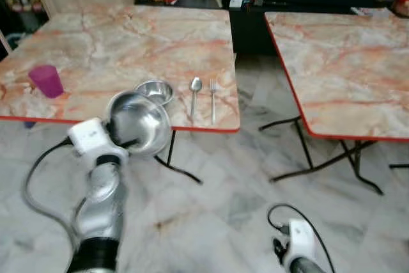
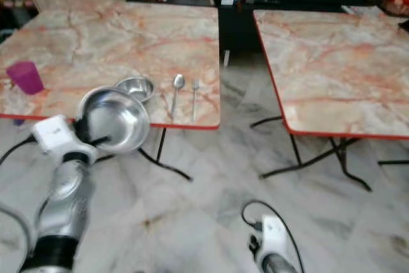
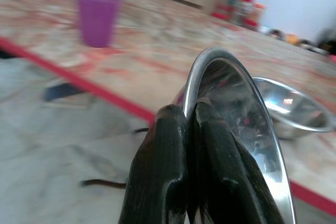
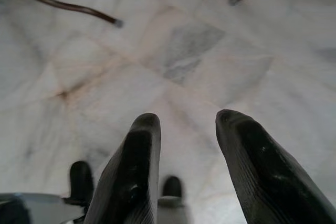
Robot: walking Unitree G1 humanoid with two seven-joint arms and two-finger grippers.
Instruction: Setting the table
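Steel bowl [image 1: 137,123] is clamped by its rim in the left gripper [image 3: 195,129], jaws together on it, tilted at the desk [image 1: 96,43] edge just before a smaller steel bowl [image 1: 155,91], spoon [image 1: 195,97] and fork [image 1: 213,100]. Levelling it before lowering onto bare marble near the purple cup [image 1: 45,80] seems wise. Right gripper [image 4: 184,150] hangs over the floor, jaws apart; no writing is legible.

The larger bowl [image 1: 138,123] at lower left of the head view is polished, mirror-bright metal, as are the bowl [image 1: 155,91], spoon [image 1: 195,94] and fork [image 1: 213,97] behind it. The cup [image 1: 46,80] looks like matt purple plastic. The tabletop [image 1: 128,43] and floor [image 1: 223,209] show smooth, glossy marble patterning.
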